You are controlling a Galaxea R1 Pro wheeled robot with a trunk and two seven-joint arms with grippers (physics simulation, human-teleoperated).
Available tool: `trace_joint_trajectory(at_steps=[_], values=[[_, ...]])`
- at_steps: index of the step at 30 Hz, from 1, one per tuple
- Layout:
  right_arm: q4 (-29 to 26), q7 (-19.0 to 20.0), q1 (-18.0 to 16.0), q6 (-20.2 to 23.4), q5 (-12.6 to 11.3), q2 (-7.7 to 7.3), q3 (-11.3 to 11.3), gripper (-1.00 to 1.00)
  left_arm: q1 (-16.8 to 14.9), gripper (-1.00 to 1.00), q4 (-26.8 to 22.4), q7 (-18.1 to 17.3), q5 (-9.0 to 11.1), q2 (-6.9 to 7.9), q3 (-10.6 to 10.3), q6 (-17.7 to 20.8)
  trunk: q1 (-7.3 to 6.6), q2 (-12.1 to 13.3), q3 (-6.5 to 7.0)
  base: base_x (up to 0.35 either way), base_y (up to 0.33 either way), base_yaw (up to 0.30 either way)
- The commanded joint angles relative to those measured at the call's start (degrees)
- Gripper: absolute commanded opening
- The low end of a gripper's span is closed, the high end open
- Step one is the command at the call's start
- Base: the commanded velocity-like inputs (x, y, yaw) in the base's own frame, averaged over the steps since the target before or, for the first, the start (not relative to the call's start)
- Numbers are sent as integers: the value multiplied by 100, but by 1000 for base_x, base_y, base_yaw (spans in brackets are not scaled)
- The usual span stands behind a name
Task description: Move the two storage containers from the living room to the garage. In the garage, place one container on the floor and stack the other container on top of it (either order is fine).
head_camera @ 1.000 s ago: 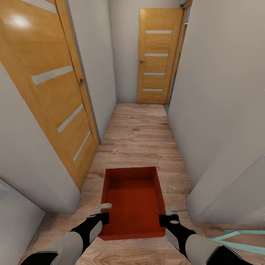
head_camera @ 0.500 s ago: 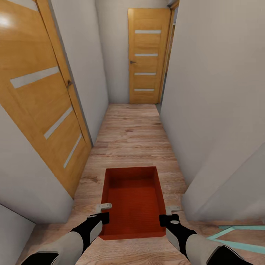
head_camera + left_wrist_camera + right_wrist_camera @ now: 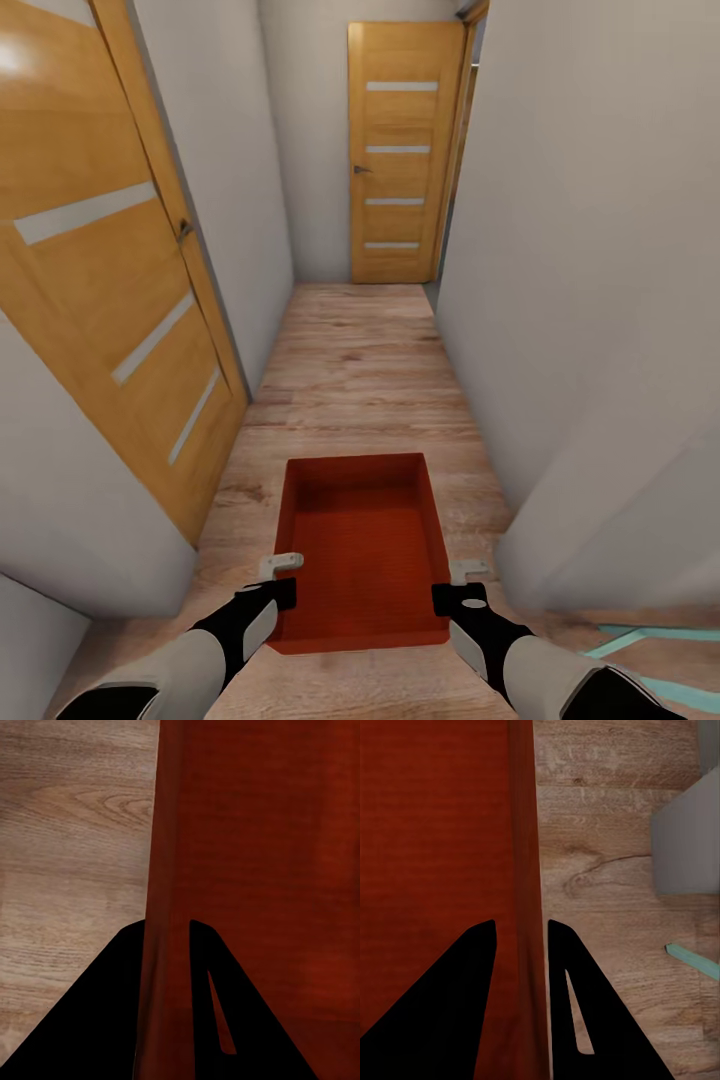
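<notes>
One orange-red open-top storage container (image 3: 362,545) hangs low in front of me over the light wood-plank hallway floor (image 3: 360,370), carried between both arms. My left gripper (image 3: 283,578) is shut on its left wall (image 3: 166,870), with a black finger on each side of the rim. On the opposite side my right gripper (image 3: 458,582) is shut on the right wall (image 3: 525,862) the same way. The bin is empty inside. The second container is out of view.
A narrow corridor with white walls runs ahead. A wooden door (image 3: 100,250) stands on the left, and another wooden door (image 3: 402,150) stands open at the end of the hall. A white wall corner (image 3: 600,500) juts in at the right, with a teal strip (image 3: 640,640) on the floor beside it.
The view has shifted: the far door sits further left and the left door looms closer than a second ago. Both grippers keep the same hold on the container.
</notes>
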Motion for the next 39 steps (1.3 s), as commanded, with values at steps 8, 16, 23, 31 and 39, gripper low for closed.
trace_joint_trajectory(at_steps=[8,16,23,31,39], values=[[-26,234,-6,-127,27,-28,-152,-100,5,-100,14,30,199,190,-231,30,3,-3,-5,319,0,0],[-26,234,-6,-128,27,-26,-152,-100,5,-100,15,30,199,203,-227,30,3,-3,-5,321,0,0],[-24,234,-6,-127,27,-27,-152,-100,5,-100,13,30,199,204,-227,30,3,-3,-5,321,0,0],[-26,234,-6,-127,27,-25,-152,-100,5,-100,13,30,199,205,-227,30,3,-3,-5,321,0,0],[-26,234,-6,-127,27,-28,-152,-100,5,-100,14,30,199,204,-227,30,3,-3,-5,321,0,0]])
